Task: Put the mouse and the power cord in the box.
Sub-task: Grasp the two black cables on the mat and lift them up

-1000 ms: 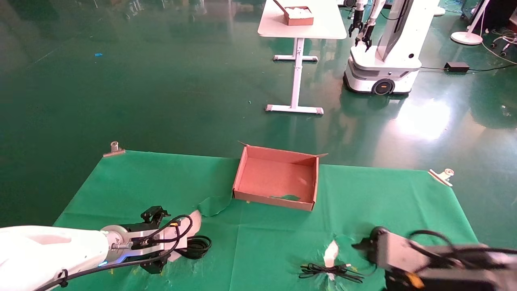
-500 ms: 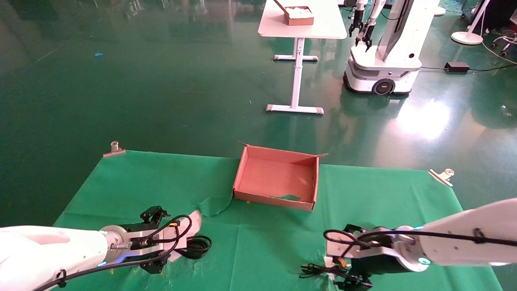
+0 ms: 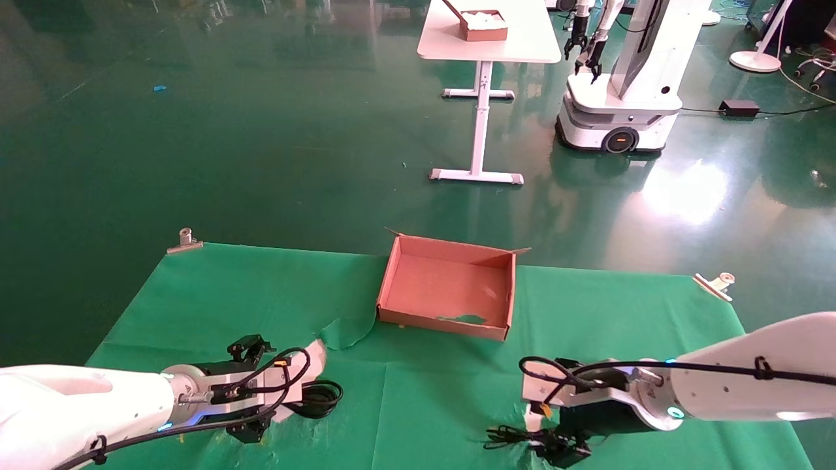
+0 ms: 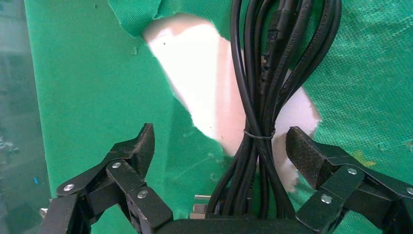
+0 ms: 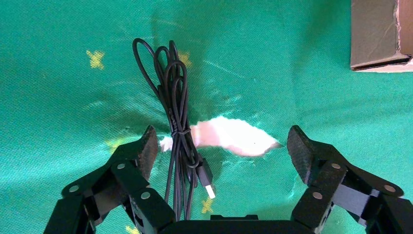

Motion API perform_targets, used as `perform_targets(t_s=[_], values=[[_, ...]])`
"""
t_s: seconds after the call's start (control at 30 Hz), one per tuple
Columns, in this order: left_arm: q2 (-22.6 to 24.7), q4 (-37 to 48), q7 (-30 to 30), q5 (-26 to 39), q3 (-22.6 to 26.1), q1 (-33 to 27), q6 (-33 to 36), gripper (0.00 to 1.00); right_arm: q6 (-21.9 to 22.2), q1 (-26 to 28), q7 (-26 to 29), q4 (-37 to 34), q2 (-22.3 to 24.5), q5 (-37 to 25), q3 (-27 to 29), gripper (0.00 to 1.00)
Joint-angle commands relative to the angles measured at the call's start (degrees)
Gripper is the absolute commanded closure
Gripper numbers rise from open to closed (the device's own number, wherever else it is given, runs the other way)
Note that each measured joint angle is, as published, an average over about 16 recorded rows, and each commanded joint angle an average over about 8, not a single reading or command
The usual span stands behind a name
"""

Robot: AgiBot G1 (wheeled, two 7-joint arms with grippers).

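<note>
Near the table's front edge, left of the box point(image 3: 447, 287), our left gripper point(image 4: 219, 151) hangs low with fingers spread wide on either side of the power cord point(image 4: 265, 97), which lies on the green cloth point(image 3: 424, 391) across a torn white patch. Right of the box and nearer us, our right gripper point(image 5: 221, 151) reaches in low, fingers wide apart over the mouse's thin cable bundle point(image 5: 178, 126). We cannot see the mouse body. Nothing lies inside the box.
</note>
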Motion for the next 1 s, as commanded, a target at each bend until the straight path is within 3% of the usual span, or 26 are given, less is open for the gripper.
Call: perform_targets(t_s=[0.03, 1.0], values=[[-0.01, 0.00, 0.00, -0.04, -0.01, 0.00, 0.02, 1.00, -0.07, -0.07, 0.02, 0.27, 0.16, 0.16, 0.05, 1.00], [-0.03, -0.04, 0.06, -0.07, -0.02, -0.01, 0.00, 1.00, -0.45, -0.44, 0.11, 1.33, 0.78, 0.67, 0.24, 1.00]])
